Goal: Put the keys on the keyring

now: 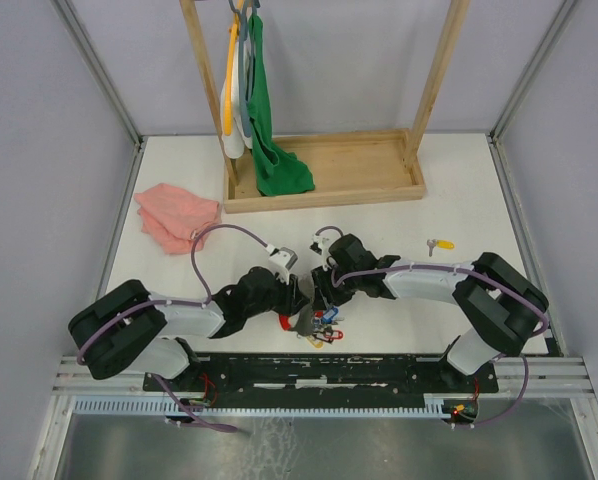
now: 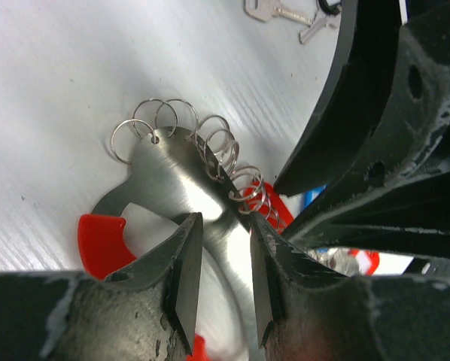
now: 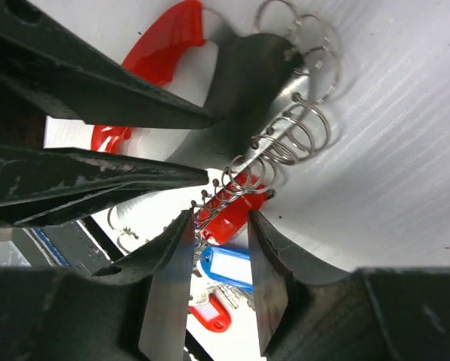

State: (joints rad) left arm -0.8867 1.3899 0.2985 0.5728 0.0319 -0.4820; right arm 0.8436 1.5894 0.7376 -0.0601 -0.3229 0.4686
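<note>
L pincer point(image 2: 223, 222) narrow astride keyring point(image 2: 172, 180) grey plate, R pincer point(image 3: 220, 216) narrow over its small rings point(image 3: 285, 143). Grip on either: can't tell.

Your right gripper point(image 3: 219, 278): jaws partway apart, straddling a row of small wire rings point(image 3: 285, 139) strung along the edge of the keyring point(image 3: 165, 53), on the side of its grey plate point(image 3: 247, 90) away from the red arc. Contact unclear. Tagged keys point(image 3: 226, 267), one blue and one red, show through the gap. The left gripper point(image 3: 208, 147) reaches the plate from the view's left.

Overhead, the keyring point(image 1: 319, 325) is largely hidden.
</note>
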